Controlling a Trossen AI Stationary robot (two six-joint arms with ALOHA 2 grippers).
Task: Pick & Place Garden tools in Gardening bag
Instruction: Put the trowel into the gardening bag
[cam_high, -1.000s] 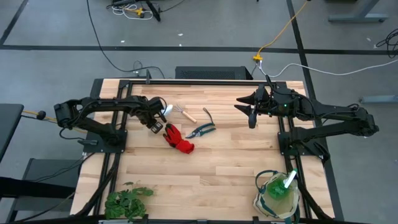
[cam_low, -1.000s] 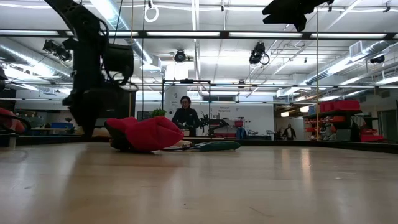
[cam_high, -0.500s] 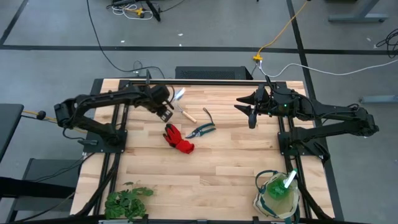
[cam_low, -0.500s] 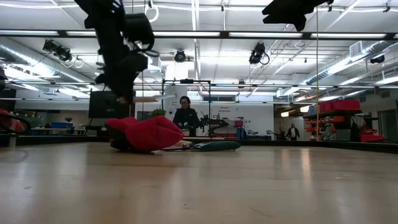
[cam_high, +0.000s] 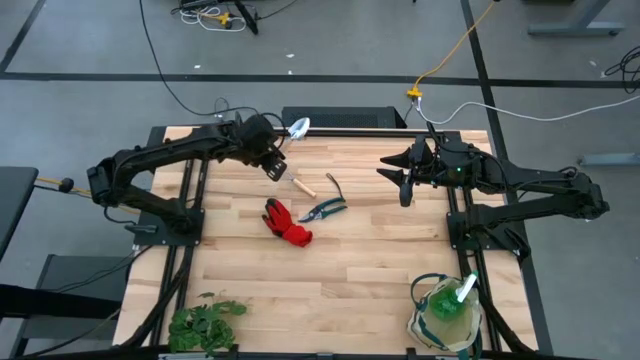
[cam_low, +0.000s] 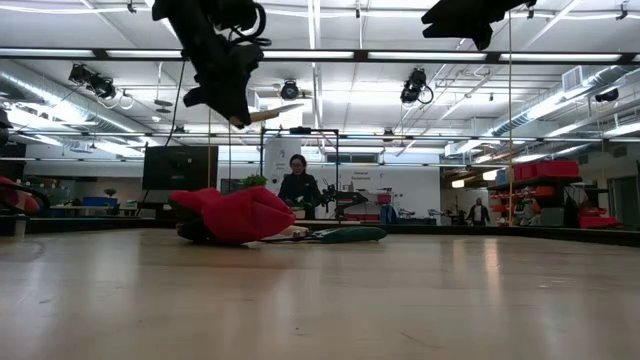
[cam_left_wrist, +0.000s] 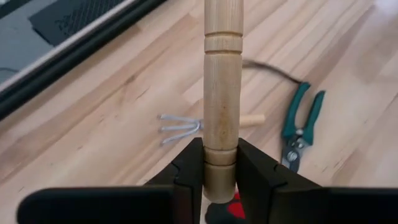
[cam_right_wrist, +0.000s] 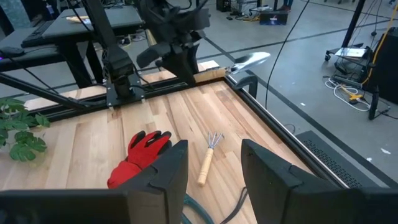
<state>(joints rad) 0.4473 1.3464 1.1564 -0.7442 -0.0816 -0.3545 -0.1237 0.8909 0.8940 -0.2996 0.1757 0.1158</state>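
My left gripper is raised over the table's far left part, shut on the wooden-handled trowel, whose silver blade reaches past the far edge. On the table below lie the hand rake, the dark pruning shears and the red glove. The cream gardening bag stands at the near right with the green spray bottle inside it. My right gripper hangs open above the far right part, holding nothing. My left gripper pinches the trowel's wooden handle near its free end between its two fingers. The fingers slant down from above and lie across the handle. The trowel is lifted clear and sticks out about level, blade toward the far edge.
A leafy green plant bunch lies at the near left corner. A dark rail runs along the far edge. Bare wood lies in the middle and near part of the table. People show in the room beyond.
My left gripper has risen well above the table and gone toward the far edge, tipping its fingers up. The trowel has gone up with it, lifted clear of the table beside the glove, and its blade now reaches over the far rail.
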